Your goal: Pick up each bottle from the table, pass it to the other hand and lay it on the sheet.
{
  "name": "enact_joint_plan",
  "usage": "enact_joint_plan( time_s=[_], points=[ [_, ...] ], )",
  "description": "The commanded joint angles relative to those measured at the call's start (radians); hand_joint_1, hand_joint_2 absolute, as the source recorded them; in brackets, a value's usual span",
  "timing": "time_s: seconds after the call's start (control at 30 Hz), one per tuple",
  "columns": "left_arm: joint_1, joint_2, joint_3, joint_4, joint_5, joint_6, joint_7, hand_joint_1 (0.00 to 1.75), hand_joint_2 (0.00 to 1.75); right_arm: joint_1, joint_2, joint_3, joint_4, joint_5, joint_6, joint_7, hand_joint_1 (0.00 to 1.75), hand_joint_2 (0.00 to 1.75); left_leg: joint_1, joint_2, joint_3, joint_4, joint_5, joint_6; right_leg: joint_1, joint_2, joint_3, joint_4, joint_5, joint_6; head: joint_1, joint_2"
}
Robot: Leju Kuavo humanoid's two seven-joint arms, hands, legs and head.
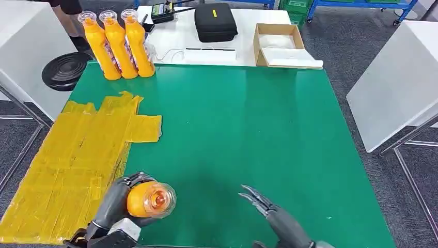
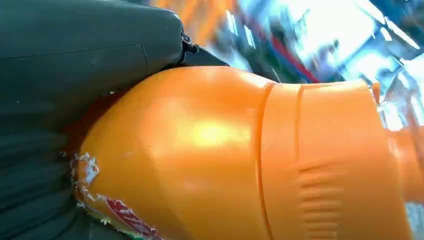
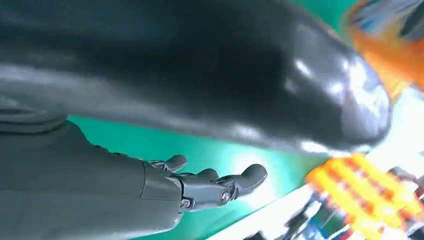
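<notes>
My left hand grips an orange bottle near the table's front edge, its clear cap pointing toward the camera. In the left wrist view the bottle is pressed against the dark palm, a torn label at its lower side. To its right my right hand hovers with fingers spread and nothing in it; its fingers show over the green mat. Three more orange bottles stand upright at the far left corner. The yellow sheet lies along the table's left side.
A green mat covers the table. Behind it a white table carries a black case, an open cardboard box and cables. A black round stool stands at the far left, white tables on both sides.
</notes>
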Motion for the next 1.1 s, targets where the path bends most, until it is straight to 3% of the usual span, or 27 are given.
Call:
enact_joint_plan(
  time_s=[0.03,0.1,0.2,0.4,0.57,0.6,0.63,1.1],
  points=[
    [-0.048,0.072,0.013,0.136,-0.487,0.285,0.097,1.75,1.75,0.09,-0.115,-0.137,-0.063,-0.054,0.025,-0.035,0.0,0.0,-0.001,-0.002,0.002,-0.001,0.001,0.001,-0.001,-0.001,0.002,0.0,0.0,-0.001,0.0,0.0],
    [-0.167,0.128,-0.023,0.326,-0.737,0.285,0.253,1.75,1.75,0.069,-0.145,-0.128,-0.065,-0.037,0.067,-0.023,0.0,0.0,-0.001,-0.001,0.003,-0.002,0.001,0.001,-0.001,0.0,0.002,-0.001,0.0,-0.001,0.0,0.0],
    [-0.245,0.122,-0.003,0.517,-0.697,0.367,0.248,1.75,1.75,0.122,-0.174,-0.139,-0.08,-0.027,0.037,-0.039,0.0,0.0,-0.002,-0.005,0.005,-0.004,0.003,0.001,-0.002,-0.005,0.004,-0.002,0.0,-0.001,0.0,0.0],
    [-0.266,0.103,-0.014,0.574,-0.729,0.359,0.261,1.75,1.75,0.115,-0.192,-0.126,-0.086,-0.015,0.019,-0.035,0.0,0.0,-0.001,-0.001,0.004,-0.002,0.004,0.0,0.0,-0.001,0.003,0.0,0.001,-0.001,0.0,0.0],
    [-0.291,0.136,-0.051,0.619,-0.752,0.325,0.263,1.75,1.75,0.085,-0.205,-0.099,-0.067,-0.058,0.058,-0.059,0.0,0.0,-0.001,-0.001,0.004,-0.002,0.004,0.0,-0.001,-0.001,0.003,0.0,0.001,-0.001,0.0,0.0],
    [-0.29,0.148,-0.057,0.62,-0.755,0.291,0.268,0.65,1.75,0.091,-0.205,-0.103,-0.063,-0.059,0.055,-0.058,0.0,0.0,-0.001,-0.002,0.005,-0.002,0.004,0.0,-0.001,-0.002,0.004,-0.001,0.0,-0.002,0.0,0.0],
    [-0.29,0.148,-0.057,0.62,-0.755,0.291,0.268,0.0,1.75,0.091,-0.205,-0.103,-0.063,-0.059,0.055,-0.058,0.0,0.0,-0.001,-0.001,0.006,-0.002,0.004,0.001,-0.001,-0.001,0.005,-0.001,0.001,-0.003,0.0,0.0],
    [-0.295,0.171,-0.084,0.564,-0.755,0.141,0.33,0.0,1.75,0.029,-0.149,-0.098,-0.051,-0.054,0.124,-0.025,0.0,0.0,0.0,0.0,0.004,-0.002,0.004,0.0,0.0,0.001,0.003,0.0,0.001,-0.002,0.0,0.0]
  ],
)
